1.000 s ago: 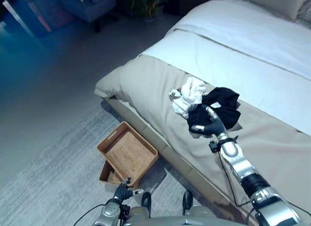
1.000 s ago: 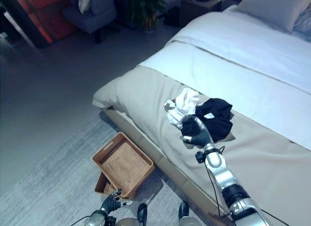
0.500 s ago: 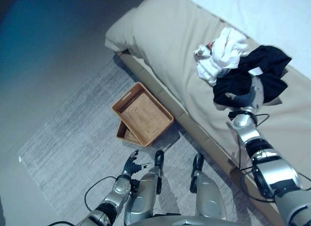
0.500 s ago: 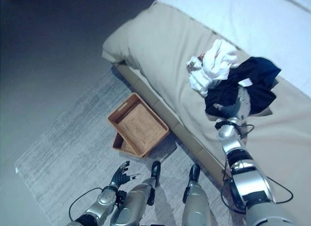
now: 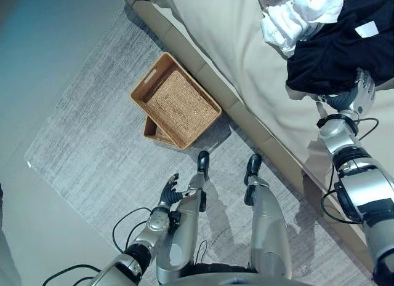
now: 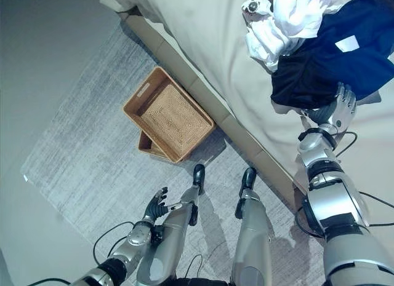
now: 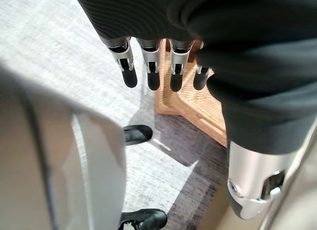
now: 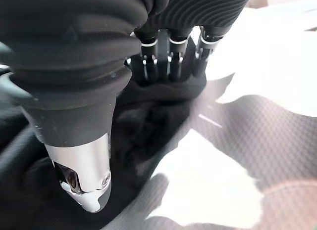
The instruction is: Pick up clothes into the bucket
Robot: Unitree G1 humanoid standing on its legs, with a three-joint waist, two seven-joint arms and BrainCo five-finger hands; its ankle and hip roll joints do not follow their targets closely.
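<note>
Left hand (image 5: 167, 190): hanging low over the grey rug (image 5: 86, 157), fingers straight and spread, holding nothing.
Rug: lying under the left hand, running up to the bed's foot.
Basket (image 5: 175, 101): a woven brown tray sitting on the rug, ahead of the left hand and apart from it, close beside the bed's edge; a second, smaller brown tray (image 5: 154, 131) is peeking out from under its near side. No clothing is lying in it.
Right hand (image 6: 338, 107): reaching onto the bed (image 5: 234, 46), well to the right of the basket, its fingers (image 8: 171, 59) pressing into the near edge of the dark garment (image 5: 338, 52); the fingertips are sinking into the cloth, so I cannot tell whether they are gripping it.
Dark garment: lying crumpled on the beige bedcover, directly under and beyond the right hand.
White garment (image 5: 298, 12): bunching just past the dark one, farther from the right hand, touching and partly overlapping it.
</note>
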